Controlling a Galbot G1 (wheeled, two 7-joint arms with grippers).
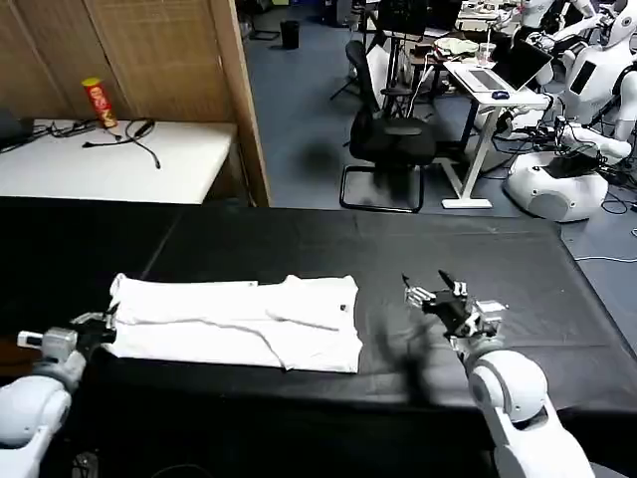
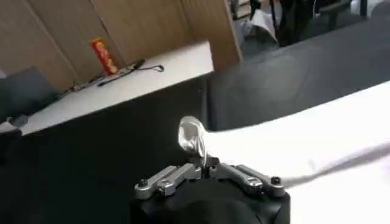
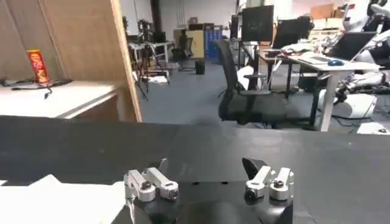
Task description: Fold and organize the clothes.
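The clothes are one white T-shirt (image 1: 239,321), folded into a long flat band across the near half of the black tablecloth (image 1: 468,249). My left gripper (image 1: 106,321) is at the shirt's left end. In the left wrist view this gripper (image 2: 201,163) is shut on a raised pinch of the white cloth (image 2: 304,143). My right gripper (image 1: 428,289) hovers a short way to the right of the shirt, apart from it. Its jaws stand wide open with nothing between them (image 3: 207,169). A corner of the shirt (image 3: 55,198) shows in the right wrist view.
A white side table (image 1: 119,164) behind the black one carries a red can (image 1: 98,102) and cables. A wooden screen (image 1: 149,50) stands behind it. A black office chair (image 1: 388,139) and desks stand beyond the far edge. Bare cloth lies right of the shirt.
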